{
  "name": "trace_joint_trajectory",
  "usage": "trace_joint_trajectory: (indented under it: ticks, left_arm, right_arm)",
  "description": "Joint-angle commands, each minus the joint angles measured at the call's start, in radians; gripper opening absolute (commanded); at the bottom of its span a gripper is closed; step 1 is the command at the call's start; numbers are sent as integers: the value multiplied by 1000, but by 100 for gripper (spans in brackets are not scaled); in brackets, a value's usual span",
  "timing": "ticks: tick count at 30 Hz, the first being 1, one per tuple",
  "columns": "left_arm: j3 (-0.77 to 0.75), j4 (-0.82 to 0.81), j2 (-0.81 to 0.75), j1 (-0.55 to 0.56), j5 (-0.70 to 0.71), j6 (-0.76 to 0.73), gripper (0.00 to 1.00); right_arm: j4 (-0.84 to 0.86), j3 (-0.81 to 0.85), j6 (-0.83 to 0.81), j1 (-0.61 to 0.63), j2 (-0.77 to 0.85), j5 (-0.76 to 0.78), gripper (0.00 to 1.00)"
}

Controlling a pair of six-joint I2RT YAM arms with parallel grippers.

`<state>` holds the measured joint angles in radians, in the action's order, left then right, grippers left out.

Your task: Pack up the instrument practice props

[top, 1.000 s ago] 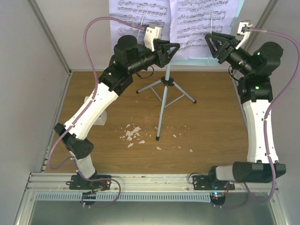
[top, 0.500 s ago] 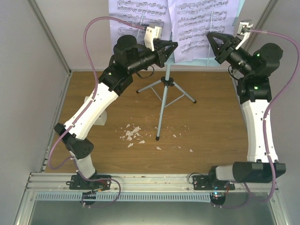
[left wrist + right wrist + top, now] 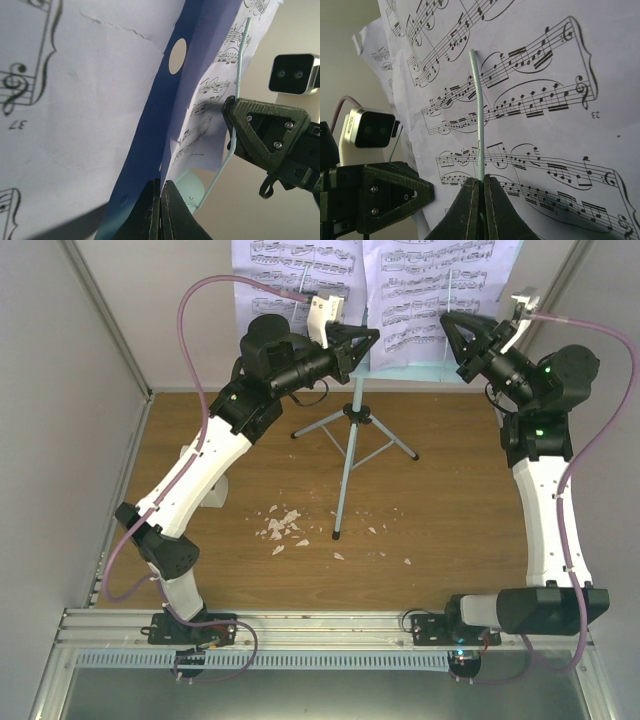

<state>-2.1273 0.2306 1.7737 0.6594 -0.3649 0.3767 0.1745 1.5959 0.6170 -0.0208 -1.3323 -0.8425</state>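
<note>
The light-blue tripod music stand [image 3: 350, 440] stands mid-table, with its desk at the far wall. Two lavender sheet-music pages lie on the desk, the left page [image 3: 295, 275] and the right page [image 3: 440, 280]. My left gripper [image 3: 374, 337] is shut on the left edge of the right page, between the pages. My right gripper [image 3: 448, 322] is shut on the stand's thin wire page holder [image 3: 479, 125], which lies across the right page [image 3: 545, 75]. Only a white bit [image 3: 188, 453] shows beside my left forearm. I cannot tell if it is the metronome.
White crumbs [image 3: 282, 525] lie scattered on the wooden floor in front of the tripod feet. Grey walls close in the left, right and far sides. The metal rail [image 3: 320, 625] with the arm bases runs along the near edge.
My right gripper has closed on the wire holder and turned slightly. The left gripper has barely moved.
</note>
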Motion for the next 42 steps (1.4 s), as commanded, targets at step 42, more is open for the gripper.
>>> trace_joint_trajectory:
  ticks: [42]
  left_arm:
    - [717,291,-690,-125,-583,-150,0]
  right_arm:
    - [17,-25,-30,7,-19,38,24]
